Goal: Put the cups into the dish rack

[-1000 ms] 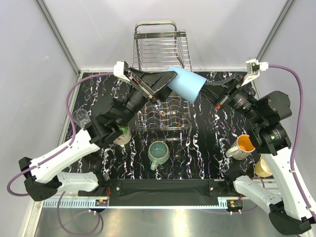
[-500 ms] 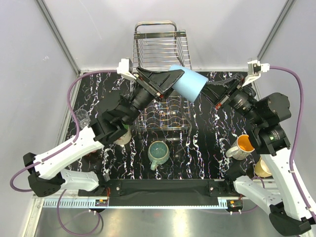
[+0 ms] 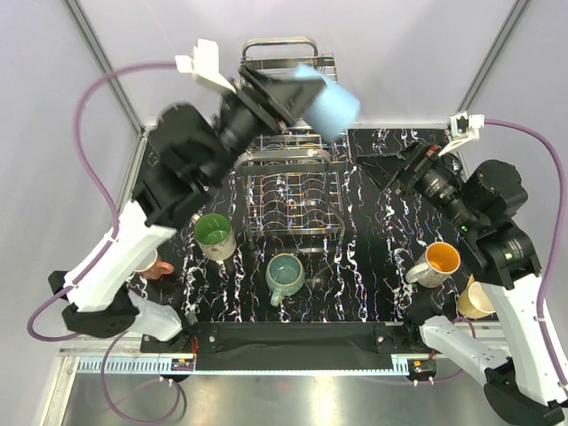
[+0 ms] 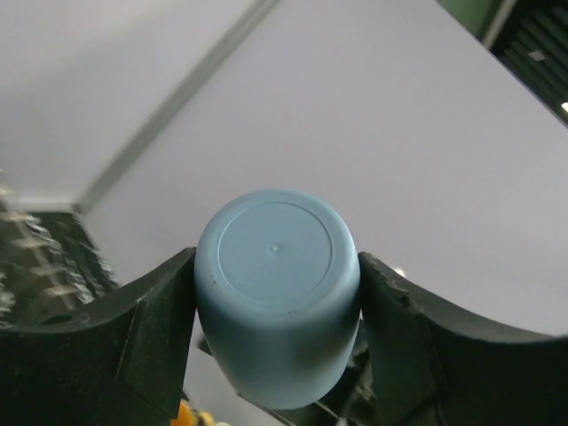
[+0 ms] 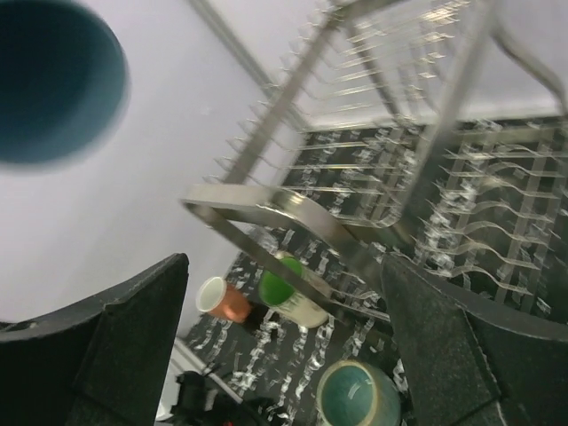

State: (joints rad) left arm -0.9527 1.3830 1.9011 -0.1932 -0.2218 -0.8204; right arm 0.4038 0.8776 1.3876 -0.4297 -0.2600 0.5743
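My left gripper (image 3: 300, 92) is raised above the dish rack (image 3: 288, 182) and shut on the light blue tumbler (image 3: 327, 105). In the left wrist view the tumbler (image 4: 277, 293) shows its base, with a finger pressed on each side. My right gripper (image 3: 380, 169) stands open to the right of the rack, holding nothing. In its own view the gripper (image 5: 284, 346) faces the rack (image 5: 293, 209), and the tumbler's mouth (image 5: 53, 80) is blurred at the top left. On the table stand a cream cup with green inside (image 3: 213, 232), a teal mug (image 3: 286, 271), a yellow-orange mug (image 3: 435, 264) and a salmon-pink cup (image 3: 158, 264).
A pale yellow cup (image 3: 475, 302) sits at the near right beside my right arm. The table top is black marble pattern (image 3: 373, 257), with grey walls close on three sides. The left arm's purple cable (image 3: 98, 89) arches high at the left.
My right gripper has let go of the blue tumbler and opened. The left arm has lifted the tumbler up and back over the rack.
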